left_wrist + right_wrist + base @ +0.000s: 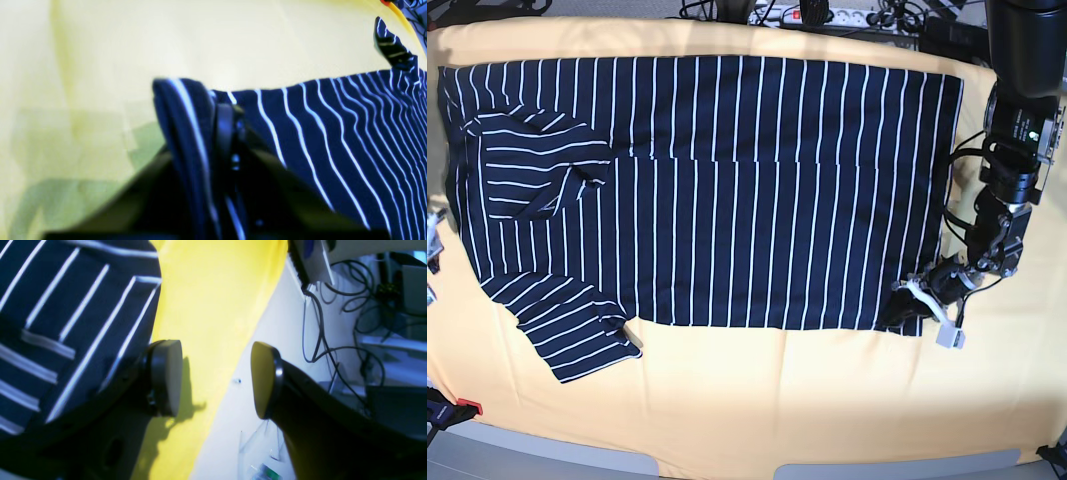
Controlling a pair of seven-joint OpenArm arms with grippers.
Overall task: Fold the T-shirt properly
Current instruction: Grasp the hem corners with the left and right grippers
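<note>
The dark navy T-shirt (727, 200) with thin white stripes lies spread flat on the yellow cover (777, 400). One sleeve (537, 160) is folded in over the body at the left, and the other sleeve (577, 335) sticks out at the lower left. My left gripper (910, 303) sits at the shirt's lower right corner. In the left wrist view the left gripper (230, 133) is shut on a bunched fold of the T-shirt (333, 133). My right gripper (215, 378) stands open over the yellow cover (206, 306), with nothing between its pads, right beside the T-shirt's edge (66, 306).
A power strip and cables (807, 12) lie beyond the table's far edge. More cables (333, 323) and equipment hang past the table's side in the right wrist view. A red clamp (462, 408) grips the near left corner.
</note>
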